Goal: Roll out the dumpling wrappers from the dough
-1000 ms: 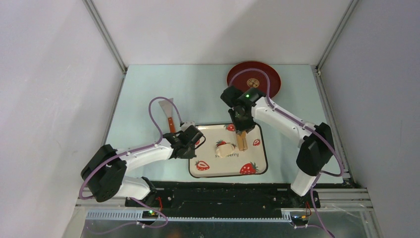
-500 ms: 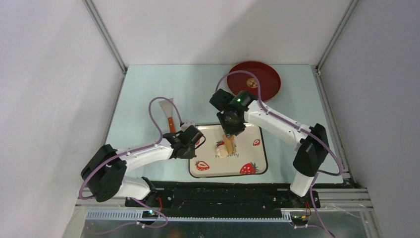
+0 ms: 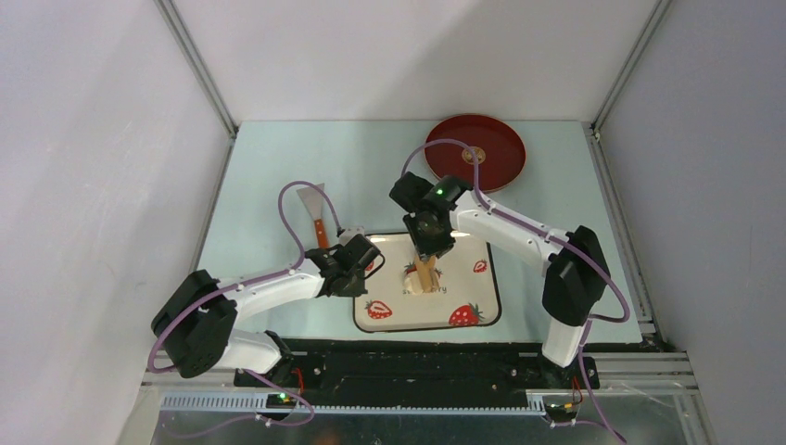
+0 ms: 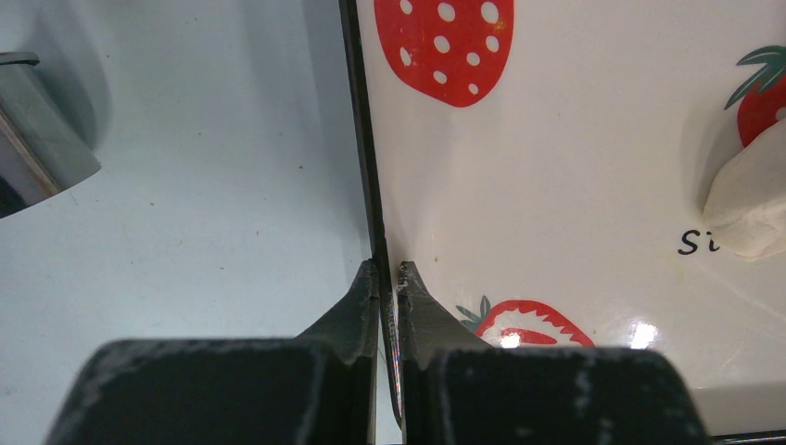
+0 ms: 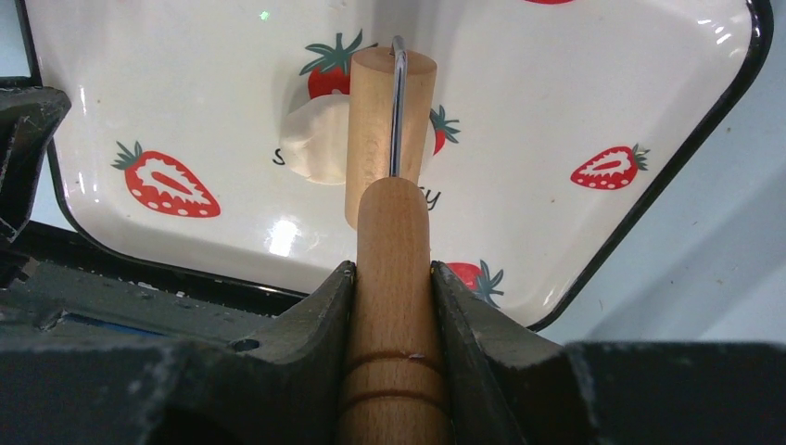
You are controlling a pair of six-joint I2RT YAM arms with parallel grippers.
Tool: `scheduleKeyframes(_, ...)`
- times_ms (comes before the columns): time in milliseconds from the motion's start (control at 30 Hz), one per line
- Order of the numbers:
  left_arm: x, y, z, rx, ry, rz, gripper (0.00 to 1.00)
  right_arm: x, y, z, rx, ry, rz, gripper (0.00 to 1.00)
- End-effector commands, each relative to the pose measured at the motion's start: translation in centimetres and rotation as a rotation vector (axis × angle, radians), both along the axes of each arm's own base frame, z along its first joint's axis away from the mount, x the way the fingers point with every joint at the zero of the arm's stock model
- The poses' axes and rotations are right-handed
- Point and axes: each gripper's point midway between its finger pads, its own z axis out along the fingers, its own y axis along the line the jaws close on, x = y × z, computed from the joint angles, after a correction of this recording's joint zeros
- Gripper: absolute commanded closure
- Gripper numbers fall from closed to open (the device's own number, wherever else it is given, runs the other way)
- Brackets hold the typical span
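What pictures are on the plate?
The plate shows red strawberries on white, black-rimmed; clearest in the right wrist view.

Setting: robot test cell, laboratory type. Evidence: pale green tabletop (image 3: 269, 167) boxed in by plain white panels (image 3: 399, 56) on aluminium corner posts (image 3: 198, 67); white-and-black left arm (image 3: 269, 289) and right arm (image 3: 519, 232) bolted to a black base rail (image 3: 417, 366); purple cables (image 3: 282, 206) looped along them; kitchen props laid out: strawberry-patterned plate (image 3: 463, 287), red tray (image 3: 505, 139), scraper (image 3: 315, 211)

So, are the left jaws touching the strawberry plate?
Touching. Left wrist view: jaws of the left gripper pinch the black rim of the strawberry plate.
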Motion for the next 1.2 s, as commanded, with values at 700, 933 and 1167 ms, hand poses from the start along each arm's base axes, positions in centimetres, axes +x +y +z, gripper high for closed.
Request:
scheduleKeyframes(700,-3.5,4.2,-3.0,0.182,0.141,-0.022,0.98,0.2,-7.0,-2.9,-0.101,0.017,-0.098,1.0)
scheduleKeyframes(933,-3.7,4.5,-3.1,0.192,0.144,-0.019,0.98,0.0,-8.5,-3.4,-0.108,0.031,-0.122,1.0)
scheduleKeyframes(1167,-3.7,4.5,-3.2,0.194,0.147,-0.018,0.98,-0.2,-10.0,-3.9,-0.119,0.05,-0.147,1.0)
